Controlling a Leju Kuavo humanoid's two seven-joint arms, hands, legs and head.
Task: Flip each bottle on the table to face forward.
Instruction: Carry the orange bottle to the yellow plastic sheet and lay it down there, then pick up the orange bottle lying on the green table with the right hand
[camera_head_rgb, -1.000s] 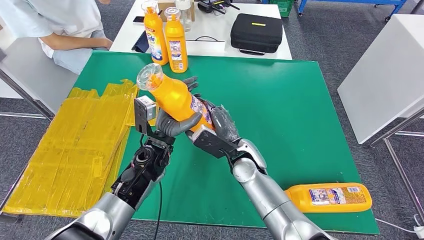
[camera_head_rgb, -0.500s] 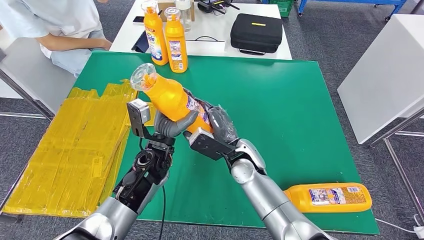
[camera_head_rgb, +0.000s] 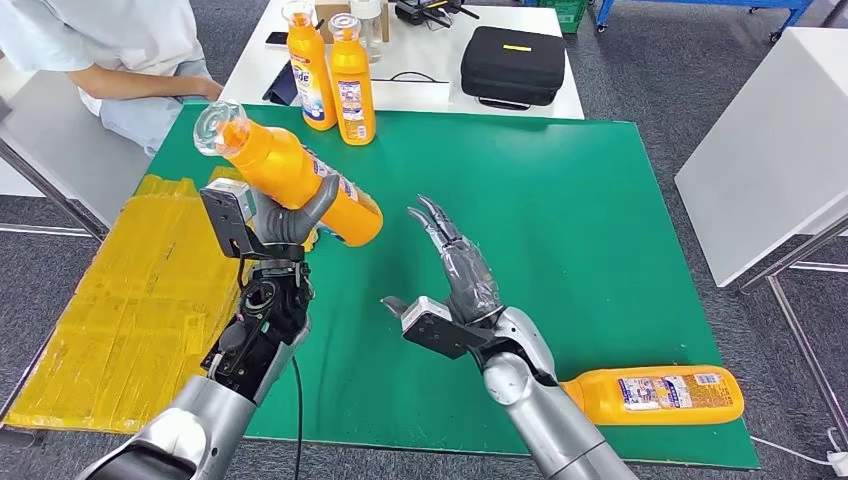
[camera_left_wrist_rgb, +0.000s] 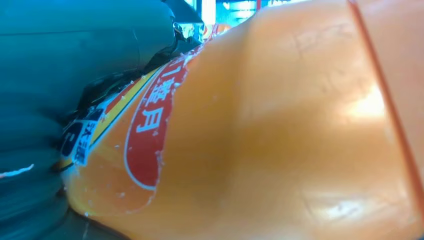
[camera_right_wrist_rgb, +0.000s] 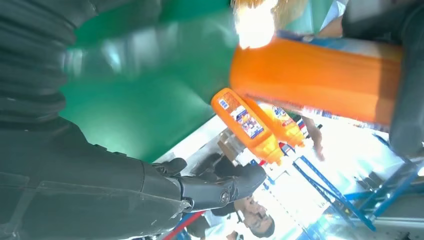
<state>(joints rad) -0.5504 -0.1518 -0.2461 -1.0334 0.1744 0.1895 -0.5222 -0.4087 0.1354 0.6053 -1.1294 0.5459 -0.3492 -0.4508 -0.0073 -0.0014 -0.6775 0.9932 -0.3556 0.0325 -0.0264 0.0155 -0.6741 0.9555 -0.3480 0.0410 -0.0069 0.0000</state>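
Left hand (camera_head_rgb: 285, 222) is where we start: it grips an orange bottle (camera_head_rgb: 290, 178) around its lower body and holds it aloft, tilted, in the upper left of the head view, clear cap toward the upper left corner. Our right hand (camera_head_rgb: 455, 280) hangs released at centre frame, fingers spread, holding nothing. We judge the bottle to be rigid plastic and smooth, so likely slippery under the fingers; if full, it would be fairly heavy. A wrap around the waist near the label, as we have now, looks the safest hold, since the neck is narrow. We count four orange bottles: one in hand, two standing side by side (camera_head_rgb: 309, 70) (camera_head_rgb: 352, 82) at the top centre edge of the green tabletop (camera_head_rgb: 590, 220), and one lying flat (camera_head_rgb: 660, 394) at the lower right.
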